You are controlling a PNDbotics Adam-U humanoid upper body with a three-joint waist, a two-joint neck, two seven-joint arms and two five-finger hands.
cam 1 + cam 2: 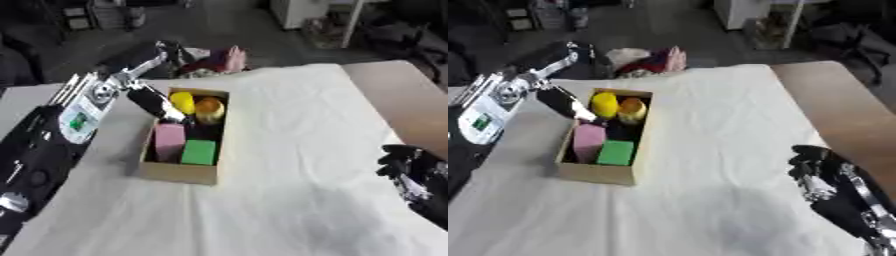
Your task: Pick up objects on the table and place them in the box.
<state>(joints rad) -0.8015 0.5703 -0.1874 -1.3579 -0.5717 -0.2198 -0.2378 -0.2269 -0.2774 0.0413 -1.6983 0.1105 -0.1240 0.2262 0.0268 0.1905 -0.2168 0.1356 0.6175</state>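
A cardboard box (179,173) stands on the white cloth, left of the middle. Inside lie a yellow piece (182,102) and an orange piece (209,109) at the far end, with a pink block (169,141) and a green block (199,152) at the near end. My left hand (156,102) reaches over the box's far left rim, its dark fingers held nearly level above the box beside the yellow piece, holding nothing I can see. Low at the right edge my right hand (817,169) rests above the cloth with relaxed fingers, empty.
The white cloth (297,150) covers most of the table; bare brown tabletop (404,100) shows at the right. A heap of pink, red and white things (210,59) lies past the far edge. Dark floor and furniture lie beyond.
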